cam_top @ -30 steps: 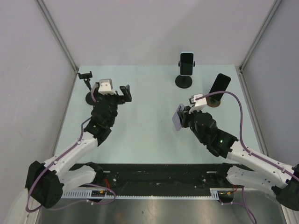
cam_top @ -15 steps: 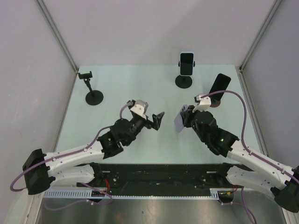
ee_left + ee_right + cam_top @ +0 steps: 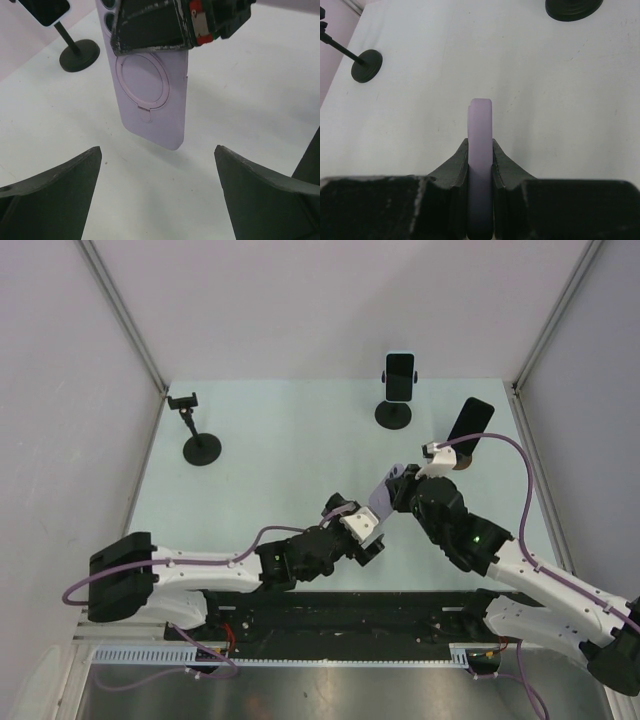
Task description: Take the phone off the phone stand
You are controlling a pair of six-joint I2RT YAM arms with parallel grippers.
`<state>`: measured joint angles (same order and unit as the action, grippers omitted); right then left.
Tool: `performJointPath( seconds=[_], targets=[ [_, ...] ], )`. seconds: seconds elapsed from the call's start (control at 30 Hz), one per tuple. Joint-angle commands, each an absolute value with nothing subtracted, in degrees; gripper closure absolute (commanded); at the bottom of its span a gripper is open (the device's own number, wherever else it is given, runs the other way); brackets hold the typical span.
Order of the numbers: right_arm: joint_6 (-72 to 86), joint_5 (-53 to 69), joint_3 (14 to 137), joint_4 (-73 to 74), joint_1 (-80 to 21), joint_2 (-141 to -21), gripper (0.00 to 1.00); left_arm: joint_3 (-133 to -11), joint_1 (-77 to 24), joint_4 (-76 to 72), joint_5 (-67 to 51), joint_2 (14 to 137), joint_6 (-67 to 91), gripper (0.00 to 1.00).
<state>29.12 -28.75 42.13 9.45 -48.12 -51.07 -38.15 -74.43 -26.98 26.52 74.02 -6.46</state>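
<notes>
The right gripper (image 3: 480, 150) pinches the lilac phone (image 3: 155, 110) edgewise, its fingers (image 3: 150, 27) hiding part of the phone's back; the left gripper (image 3: 157, 162) gapes wide, holding nothing, just beside it.

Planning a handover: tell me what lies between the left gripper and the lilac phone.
Nothing: in the left wrist view, only bare table shows between the open left gripper and the lilac phone.

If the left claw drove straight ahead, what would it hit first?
Likely the lilac ring-backed phone gripped by the right claw, directly ahead of the open left claw; depth unclear.
</notes>
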Motion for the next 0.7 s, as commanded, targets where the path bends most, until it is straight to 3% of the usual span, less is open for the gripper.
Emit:
performJointPath(
  seconds=[0.0, 0.23, 0.5, 0.63, 0.67],
  targets=[
    [32.87, -29.62, 45.79, 5.19, -49.3, -49.39, 1.0, -41.57, -74.79, -32.51, 30.14, 77.94, -8.09, 0.0],
    [36.81, -31.55, 45.79, 4.57, -52.11, -50.1, 1.0, -43.16, -74.88, -38.75, 37.87, 84.89, -9.75, 0.02],
    [40.96, -31.73, 45.7, 1.59, -54.93, -52.2, 1.0, -42.63, -74.88, -43.68, 40.78, 88.59, -10.46, 0.12],
    [41.84, -31.81, 45.7, 0.97, -55.98, -52.91, 1.0, -41.31, -74.88, -44.91, 41.04, 87.98, -10.11, 0.34],
    [41.92, -32.16, 45.7, 1.05, -56.07, -52.91, 1.0, -41.13, -74.88, -45.0, 41.13, 87.46, -9.93, 0.44]
  ],
)
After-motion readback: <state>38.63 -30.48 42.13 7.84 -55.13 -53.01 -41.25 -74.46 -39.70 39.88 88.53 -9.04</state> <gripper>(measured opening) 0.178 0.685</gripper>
